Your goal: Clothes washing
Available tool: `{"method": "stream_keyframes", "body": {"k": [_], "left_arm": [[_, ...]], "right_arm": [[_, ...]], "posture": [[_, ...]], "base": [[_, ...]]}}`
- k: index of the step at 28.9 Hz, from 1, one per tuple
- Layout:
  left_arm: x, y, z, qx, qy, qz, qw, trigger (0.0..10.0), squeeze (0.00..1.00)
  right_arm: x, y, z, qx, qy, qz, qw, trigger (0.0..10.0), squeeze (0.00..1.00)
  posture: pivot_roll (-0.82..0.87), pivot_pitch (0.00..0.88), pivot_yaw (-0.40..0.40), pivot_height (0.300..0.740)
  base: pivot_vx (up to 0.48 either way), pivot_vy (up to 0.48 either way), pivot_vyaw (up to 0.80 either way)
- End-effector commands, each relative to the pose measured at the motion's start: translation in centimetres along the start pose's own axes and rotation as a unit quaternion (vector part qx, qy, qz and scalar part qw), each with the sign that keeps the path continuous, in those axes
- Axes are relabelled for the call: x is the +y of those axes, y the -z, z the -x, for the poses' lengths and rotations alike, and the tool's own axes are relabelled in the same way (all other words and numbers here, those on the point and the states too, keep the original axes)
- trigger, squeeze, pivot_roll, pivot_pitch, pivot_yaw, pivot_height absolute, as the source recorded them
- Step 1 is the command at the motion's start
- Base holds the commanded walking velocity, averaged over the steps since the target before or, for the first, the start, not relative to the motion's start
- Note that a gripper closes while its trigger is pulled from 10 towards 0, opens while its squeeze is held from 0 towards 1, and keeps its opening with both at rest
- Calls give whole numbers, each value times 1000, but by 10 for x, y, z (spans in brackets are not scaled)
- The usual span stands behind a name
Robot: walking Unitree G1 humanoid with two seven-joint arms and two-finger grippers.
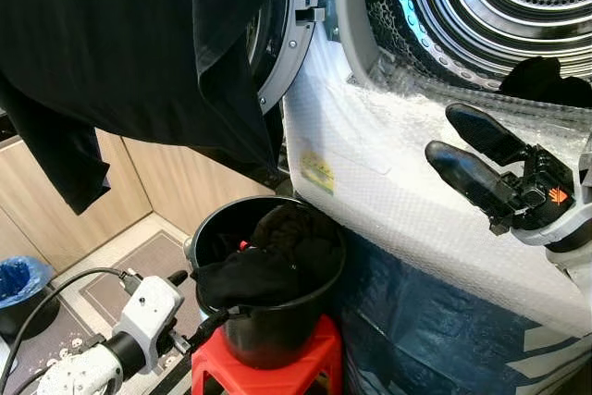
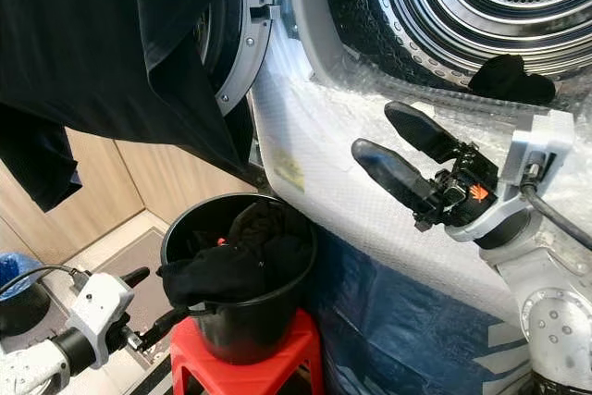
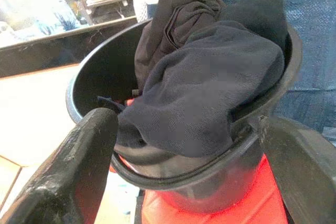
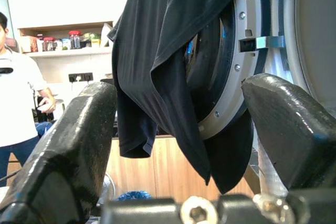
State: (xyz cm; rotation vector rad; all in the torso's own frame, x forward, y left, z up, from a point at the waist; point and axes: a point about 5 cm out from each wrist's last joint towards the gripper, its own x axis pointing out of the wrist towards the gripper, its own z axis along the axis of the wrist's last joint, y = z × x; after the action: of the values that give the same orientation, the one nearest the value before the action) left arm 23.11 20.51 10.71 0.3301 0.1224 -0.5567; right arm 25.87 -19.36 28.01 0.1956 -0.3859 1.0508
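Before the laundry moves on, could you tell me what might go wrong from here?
The black garment draped over the open washer door could slide off. The bucket sits on a small red stool, so a tug by the left hand might tip it. Clothes overhang its rim.

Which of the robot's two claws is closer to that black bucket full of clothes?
The left. The left gripper sits low beside the black bucket on the red stool, fingers open toward its rim. The right gripper is open, higher up, by the washing machine's front.
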Motion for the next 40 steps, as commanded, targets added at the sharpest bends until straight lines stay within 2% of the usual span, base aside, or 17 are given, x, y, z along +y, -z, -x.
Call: {"method": "stream_keyframes", "body": {"k": [1, 3, 11, 16, 19, 21, 22, 23, 24, 29, 33, 40], "left_arm": [[7, 3, -5, 8, 14, -20, 1000, 10000, 0], [9, 3, -7, 7, 18, -22, 1000, 10000, 0], [22, 9, -32, 6, 56, -28, 998, 10000, 0], [22, 12, -49, 7, 96, -11, 995, 10000, 0], [19, 16, -57, 18, 132, -31, 991, 10000, 0], [19, 18, -60, 20, 138, -26, 990, 10000, 0], [18, 19, -63, 20, 154, -27, 988, 5961, 0], [18, 19, -63, 20, 154, -27, 988, 5961, 0], [17, 19, -64, 18, 163, -28, 986, 0, 0], [15, 25, -61, 30, 217, -31, 975, 0, 0], [14, 28, -59, 37, 241, -33, 969, 0, 0], [17, 29, -56, 42, 250, -42, 966, 0, 0]], "right_arm": [[8, -2, -4, 3, -14, 5, 1000, 10000, 0], [9, -3, -4, 3, -14, 6, 1000, 10000, 0], [17, -7, 0, 1, -3, 16, 1000, 10000, 0], [22, -6, 1, 0, 3, 17, 1000, 10000, 0], [26, -5, 1, -3, 5, 15, 1000, 10000, 0], [28, -4, 0, -6, 5, 13, 1000, 10000, 0], [30, -3, 0, -7, 6, 12, 1000, 10000, 0], [30, -3, 0, -7, 6, 12, 1000, 10000, 0], [31, -2, 0, -8, 6, 12, 1000, 10000, 0], [35, -5, 1, -13, 12, 14, 1000, 10000, 0], [37, -6, 1, -13, 13, 16, 1000, 10000, 0], [38, -4, 0, -17, 10, 8, 1000, 10000, 0]], "posture": [[-30, 40, 28, 740], [-30, 40, 28, 740], [-92, 46, 54, 740], [-107, 48, 69, 740], [-106, 49, 77, 740], [-109, 47, 82, 740], [-111, 49, 86, 740], [-111, 49, 86, 740], [-113, 48, 89, 740], [-125, 39, 97, 740], [-126, 31, 101, 740], [-111, 25, 100, 740]], "base": [[0, 0, 0], [0, 0, 0], [0, 0, 0], [0, 0, 0], [0, 0, 0], [0, 0, 0], [0, 0, 0], [0, 0, 0], [0, 0, 0], [0, 0, 0], [0, 0, 0], [0, 0, 0]]}}
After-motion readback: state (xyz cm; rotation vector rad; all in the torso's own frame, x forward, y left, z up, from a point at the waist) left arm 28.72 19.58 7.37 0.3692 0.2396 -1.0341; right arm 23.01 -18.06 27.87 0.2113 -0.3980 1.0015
